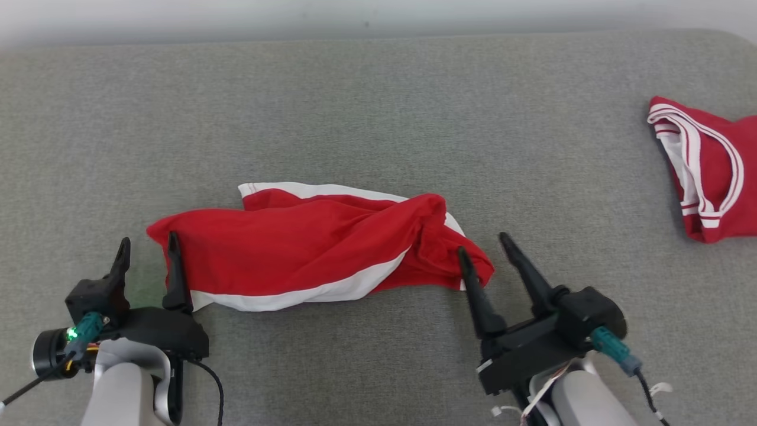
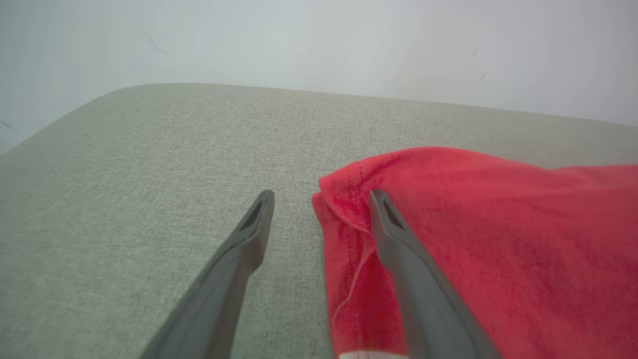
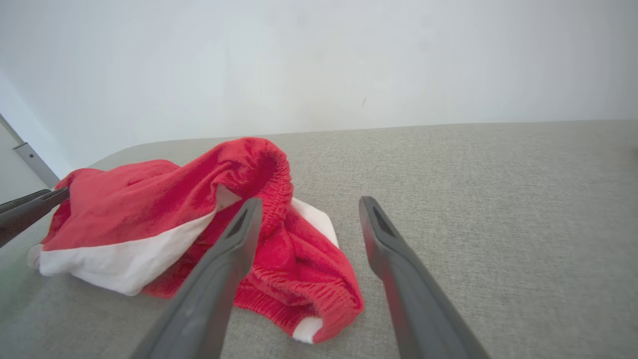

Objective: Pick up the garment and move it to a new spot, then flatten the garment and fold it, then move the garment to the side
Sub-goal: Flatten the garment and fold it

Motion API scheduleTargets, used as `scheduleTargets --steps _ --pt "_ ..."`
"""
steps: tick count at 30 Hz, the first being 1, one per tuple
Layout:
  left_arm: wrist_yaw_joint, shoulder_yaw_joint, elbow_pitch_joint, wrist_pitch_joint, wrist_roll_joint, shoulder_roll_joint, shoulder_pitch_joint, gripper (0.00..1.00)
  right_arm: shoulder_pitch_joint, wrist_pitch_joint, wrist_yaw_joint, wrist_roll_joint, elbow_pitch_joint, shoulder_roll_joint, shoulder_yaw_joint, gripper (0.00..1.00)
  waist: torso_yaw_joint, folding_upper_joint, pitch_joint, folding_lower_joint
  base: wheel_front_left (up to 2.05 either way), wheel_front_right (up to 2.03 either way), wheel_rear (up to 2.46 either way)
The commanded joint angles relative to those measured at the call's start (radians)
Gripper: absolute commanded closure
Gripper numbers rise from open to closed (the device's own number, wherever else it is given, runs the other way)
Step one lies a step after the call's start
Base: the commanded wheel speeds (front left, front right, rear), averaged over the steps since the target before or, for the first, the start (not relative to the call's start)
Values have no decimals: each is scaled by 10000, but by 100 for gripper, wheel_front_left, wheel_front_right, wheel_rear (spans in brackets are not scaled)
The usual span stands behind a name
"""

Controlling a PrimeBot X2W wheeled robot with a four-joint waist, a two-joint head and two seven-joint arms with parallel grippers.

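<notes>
Red garment (image 1: 307, 248), long axis left-right

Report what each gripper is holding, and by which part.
Nothing is held. The left gripper and right gripper stand open at opposite ends of the crumpled red cloth garment with white trim, lying on the grey fabric surface.

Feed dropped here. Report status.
Left hand and right hand open, empty, at ends of garment. Garment crumpled, unfolded. Second garment far right, apart.

The garment (image 1: 307, 248) lies between left gripper (image 1: 149, 237) and right gripper (image 1: 482, 242).
</notes>
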Motion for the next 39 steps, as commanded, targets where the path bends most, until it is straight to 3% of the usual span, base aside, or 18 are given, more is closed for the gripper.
scheduleTargets --steps 1,8,18,19,20,22,23,39 --pt "-16 65 -41 -27 81 -40 130 0 47 7 -30 59 -66 -25 90 0 70 -1 -13 -1 0 0 0" --pt "-123 313 -540 -27 256 -388 750 0 225 6 -31 34 235 -244 1041 0 398 -1 -185 -1 0 0 0" --pt "-290 209 -836 -27 169 -610 1369 0 -319 7 -31 -571 1429 -81 931 1 875 -1 -319 -1 0 0 0" --pt "-305 194 -839 -27 170 -619 1416 0 -357 7 -31 -627 1568 -69 899 21 899 -1 -331 -1 0 0 0" --pt "-317 192 -843 -27 159 -623 1460 0 -397 7 -31 -715 1691 -54 860 49 919 -1 -347 -1 0 0 0" --pt "-311 163 -858 -27 96 -623 1485 0 -556 7 -30 -835 2133 -4 621 95 955 -1 -392 -1 0 0 0" --pt "-317 133 -866 -27 55 -626 1506 0 -628 7 -31 -905 2221 11 527 100 962 -1 -407 -1 0 0 0" --pt "-270 -785 -1003 -27 -473 -623 2163 0 -377 7 -31 -1055 1908 -77 -161 100 896 -1 -677 -1 0 0 0"
